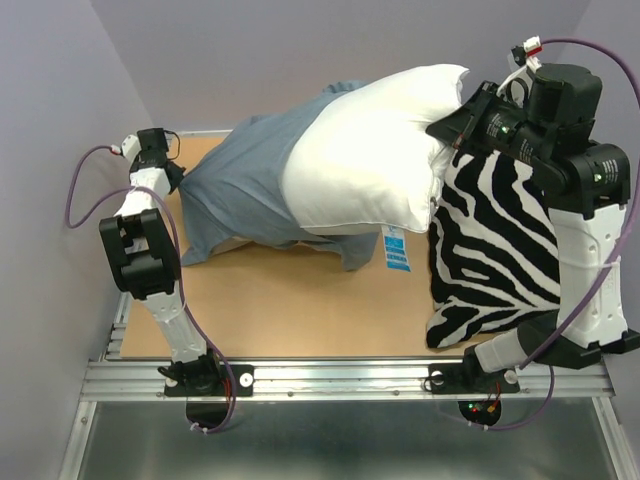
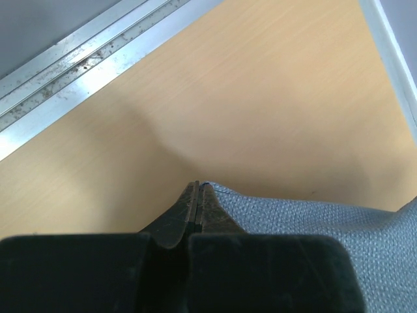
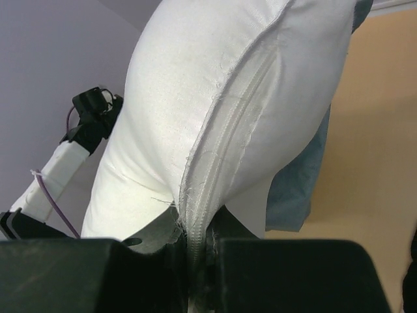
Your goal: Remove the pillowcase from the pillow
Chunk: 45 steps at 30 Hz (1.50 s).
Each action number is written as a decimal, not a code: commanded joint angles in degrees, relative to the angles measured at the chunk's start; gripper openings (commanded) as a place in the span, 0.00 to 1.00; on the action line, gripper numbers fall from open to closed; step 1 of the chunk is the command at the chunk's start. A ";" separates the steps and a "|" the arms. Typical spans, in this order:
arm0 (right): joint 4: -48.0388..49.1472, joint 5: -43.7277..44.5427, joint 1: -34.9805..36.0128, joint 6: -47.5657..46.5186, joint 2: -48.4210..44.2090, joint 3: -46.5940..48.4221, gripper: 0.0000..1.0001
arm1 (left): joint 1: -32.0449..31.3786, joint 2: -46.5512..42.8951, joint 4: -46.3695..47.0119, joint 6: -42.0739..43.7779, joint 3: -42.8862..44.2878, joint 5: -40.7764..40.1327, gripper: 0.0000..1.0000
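The white pillow (image 1: 380,155) sticks more than halfway out of the dull blue pillowcase (image 1: 240,180), whose plain reverse shows. My right gripper (image 1: 447,137) is shut on the pillow's right end seam (image 3: 215,169) and holds that end raised above the table. My left gripper (image 1: 178,178) is shut on the far left corner of the pillowcase (image 2: 313,228) low over the table. In the left wrist view the closed fingertips (image 2: 207,202) pinch the blue weave. A blue tag (image 1: 396,248) hangs below the pillow.
A black-and-white zebra-print cushion (image 1: 495,260) lies at the right under my right arm. The wooden tabletop (image 1: 300,310) has metal rails along its near edge (image 1: 340,378) and left edge (image 2: 71,72). Purple walls enclose the back and sides.
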 commanded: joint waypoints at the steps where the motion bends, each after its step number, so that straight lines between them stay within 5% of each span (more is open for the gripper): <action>1: 15.11 9.11 -2.45 -1.15 -11.93 8.37 0.01 | 5.62 2.05 3.36 3.11 3.83 -13.70 0.00; 27: 14.49 21.85 6.60 -3.79 -27.84 4.15 0.00 | 5.62 7.58 -3.40 6.53 15.17 -17.83 0.00; 33: 14.05 19.05 8.80 -2.83 -29.34 0.02 0.01 | 5.53 8.03 -1.82 8.91 14.82 -9.41 0.00; 37: 15.80 11.84 8.80 -1.15 -29.51 -13.20 0.00 | 4.75 3.30 1.07 9.17 10.96 -2.54 0.00; 43: 18.09 13.40 8.80 -0.36 -33.47 -29.77 0.00 | 2.28 -5.85 4.24 8.12 4.54 -0.96 0.41; 45: 18.18 13.60 8.80 -0.63 -32.77 -31.18 0.01 | 0.79 -8.41 4.42 8.29 5.06 0.01 0.47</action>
